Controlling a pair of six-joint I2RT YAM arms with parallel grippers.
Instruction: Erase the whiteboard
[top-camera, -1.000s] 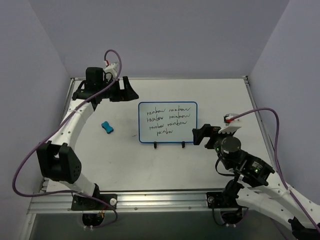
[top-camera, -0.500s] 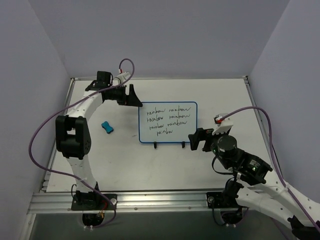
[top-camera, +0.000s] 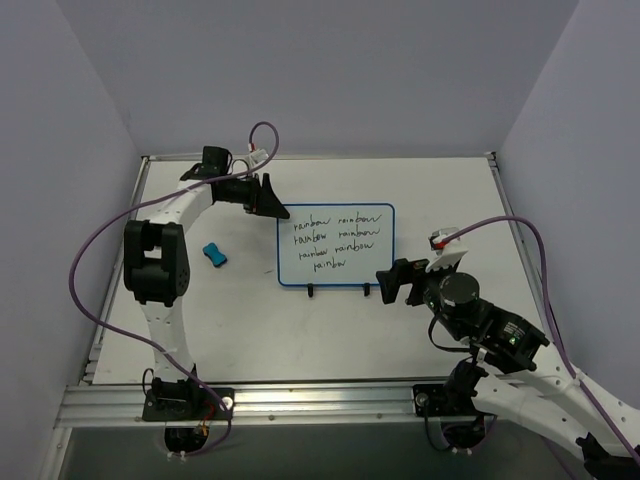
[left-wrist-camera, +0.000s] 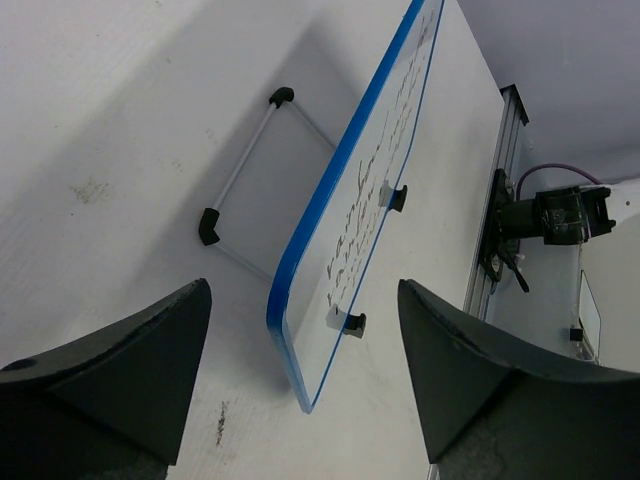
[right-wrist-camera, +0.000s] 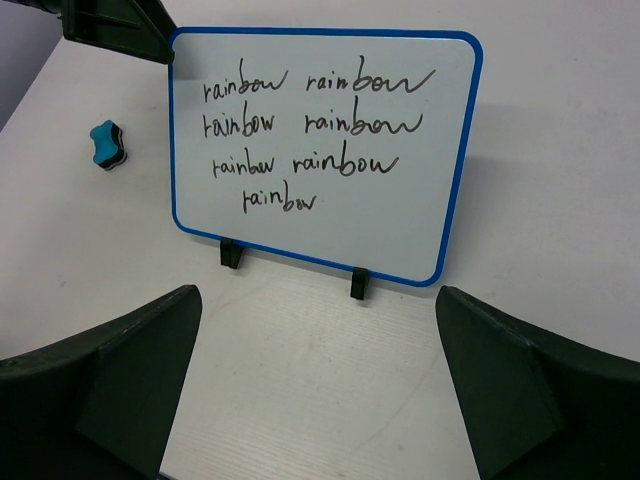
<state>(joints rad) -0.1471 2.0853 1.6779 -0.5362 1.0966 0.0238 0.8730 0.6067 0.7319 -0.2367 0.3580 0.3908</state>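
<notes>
1. Nearest us, the right arm (top-camera: 500, 340) lies bent low over the near side of the table. Its right gripper (top-camera: 396, 282) points away from the bases, and its fingers (right-wrist-camera: 100, 390) are spread wide with nothing between them.
2. Just ahead of that gripper stands the whiteboard (top-camera: 335, 246), apart from the fingers. It rests on two black feet (right-wrist-camera: 232, 254) with its written face turned toward the gripper. We read black handwriting (right-wrist-camera: 300, 130), "rainbow" seven times over four lines.
3. The left arm (top-camera: 150, 260) rises from its base and reaches along the far left. Its left gripper (top-camera: 270, 198) sits just beside the board's far left corner, and we cannot tell whether they touch. Its fingers (left-wrist-camera: 110, 380) are also spread wide and hold nothing. Ahead of them we see the board's blue edge and a wire stand (left-wrist-camera: 209, 227) behind it.
4. A blue eraser (top-camera: 214, 254) lies on the near side of the left gripper, apart from it.
5. A metal rail (top-camera: 320, 398) runs along the near edge of the white table (top-camera: 450, 200), and pale lilac walls (top-camera: 350, 70) close in the far end and both sides.
</notes>
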